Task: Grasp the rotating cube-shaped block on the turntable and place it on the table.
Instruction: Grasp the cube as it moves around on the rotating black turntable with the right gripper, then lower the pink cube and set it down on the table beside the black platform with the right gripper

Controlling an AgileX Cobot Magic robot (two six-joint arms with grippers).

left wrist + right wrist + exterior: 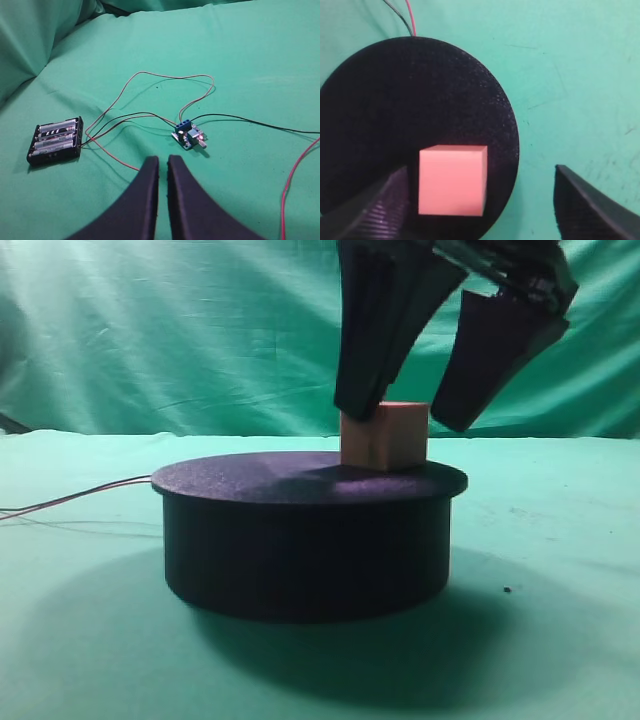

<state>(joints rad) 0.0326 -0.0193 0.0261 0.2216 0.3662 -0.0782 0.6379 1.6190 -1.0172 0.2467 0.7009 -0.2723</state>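
Note:
The pinkish-tan cube-shaped block [388, 436] sits on the right part of the black turntable [300, 540], which stands on the green table [560, 570]. My right gripper [405, 408] is open, tips level with the block's top, one finger at its left edge and the other to its right. In the right wrist view the block [452, 180] lies between my open fingers, close to the left one, on the turntable [395, 100]. My left gripper [163, 162] is shut and empty over bare green cloth, out of the exterior high view.
Thin red wires [80, 495] trail left from the turntable. In the left wrist view a black battery holder [56, 140], a small blue circuit board [189, 135] and looping red and black wires [165, 80] lie on the cloth. A wrinkled green backdrop [150, 330] hangs behind.

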